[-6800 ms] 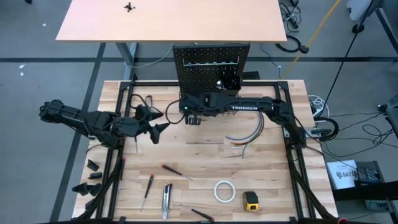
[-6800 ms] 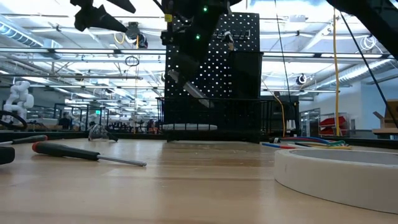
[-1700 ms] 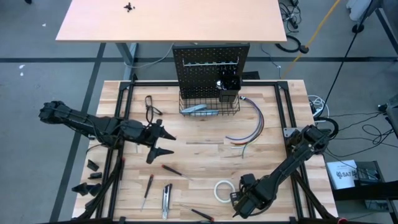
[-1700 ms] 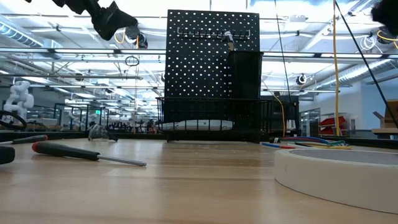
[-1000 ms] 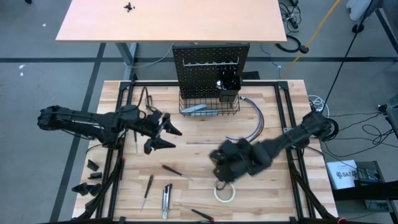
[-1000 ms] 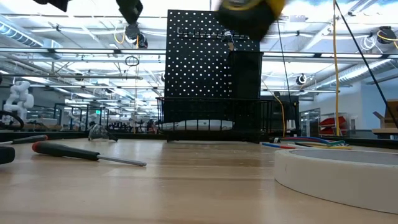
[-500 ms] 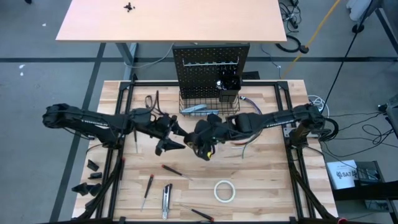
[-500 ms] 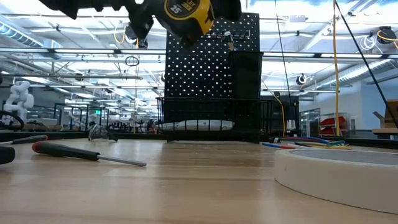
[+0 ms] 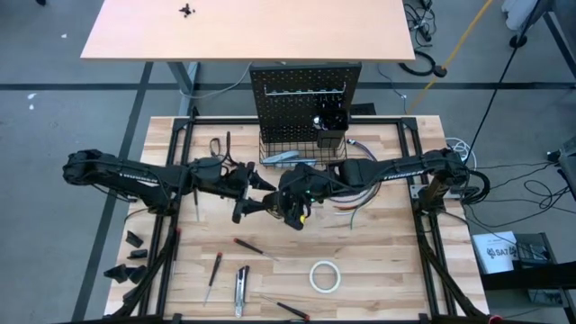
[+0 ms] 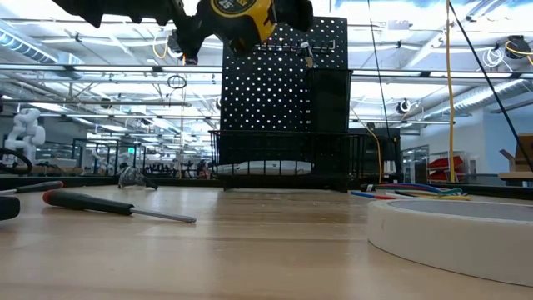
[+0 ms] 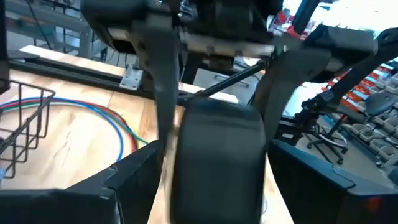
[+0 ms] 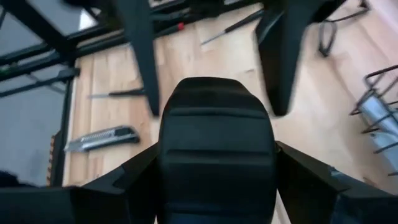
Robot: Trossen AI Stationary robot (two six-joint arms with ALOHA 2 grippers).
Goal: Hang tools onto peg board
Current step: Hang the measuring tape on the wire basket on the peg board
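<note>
Tape measure (image 10: 237,18) top cut off, low view

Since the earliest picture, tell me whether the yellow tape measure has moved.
Yes. The tape measure has left the table's front edge near the white tape roll; the right gripper holds it mid-table, in front of the peg board.

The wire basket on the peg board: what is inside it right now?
In the wire basket lies a long pale blue tool, also visible low through the bars in the low view. The basket's right part is in sight behind the right arm in the high view.
</note>
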